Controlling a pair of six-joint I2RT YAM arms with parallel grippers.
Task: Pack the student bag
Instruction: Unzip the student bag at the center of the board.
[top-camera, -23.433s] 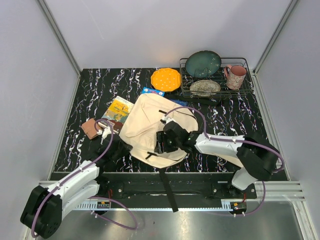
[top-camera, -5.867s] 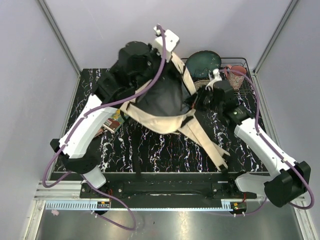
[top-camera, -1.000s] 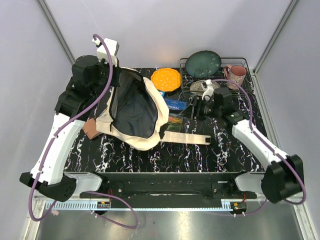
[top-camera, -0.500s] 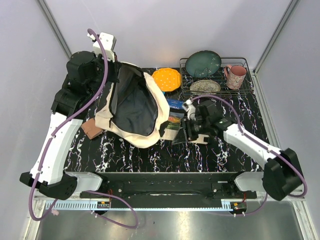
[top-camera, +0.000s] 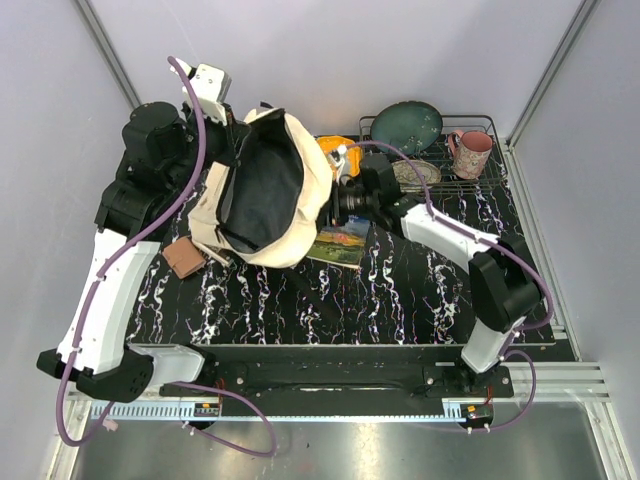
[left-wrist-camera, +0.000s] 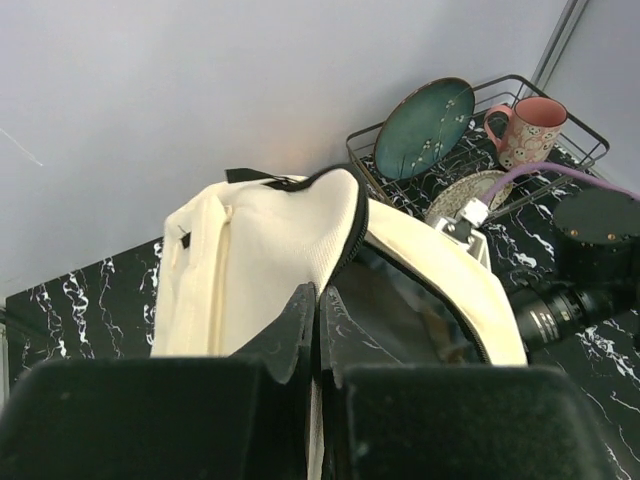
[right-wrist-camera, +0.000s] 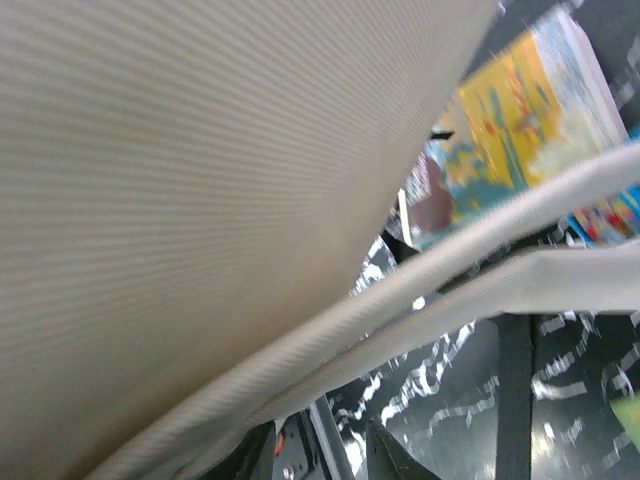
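Note:
The student bag (top-camera: 300, 175) is cream fabric with a dark grey lining. It stands tilted at the back left with its mouth (top-camera: 258, 185) gaping toward the camera. My left gripper (top-camera: 230, 132) is shut on the bag's zipped rim (left-wrist-camera: 335, 215) and holds it up; the fabric runs between the fingers (left-wrist-camera: 290, 325). My right gripper (top-camera: 338, 203) is pressed against the bag's right side. In the right wrist view its fingertips (right-wrist-camera: 255, 455) stand apart with nothing between them, under the cream straps (right-wrist-camera: 500, 270) and the bag's wall (right-wrist-camera: 200, 150).
A picture book (top-camera: 340, 243) lies on the marble table (top-camera: 400, 300) just right of the bag. A brown block (top-camera: 183, 257) sits at the left. At the back right a wire rack (top-camera: 480, 180) holds a teal plate (top-camera: 407, 125) and a pink mug (top-camera: 470, 152). An orange plate (top-camera: 333, 146) peeks from behind the bag.
My right arm has swung from the table's middle back and left, up against the bag's right side, its jaws narrowing. The left arm has tipped the bag a little more upright.

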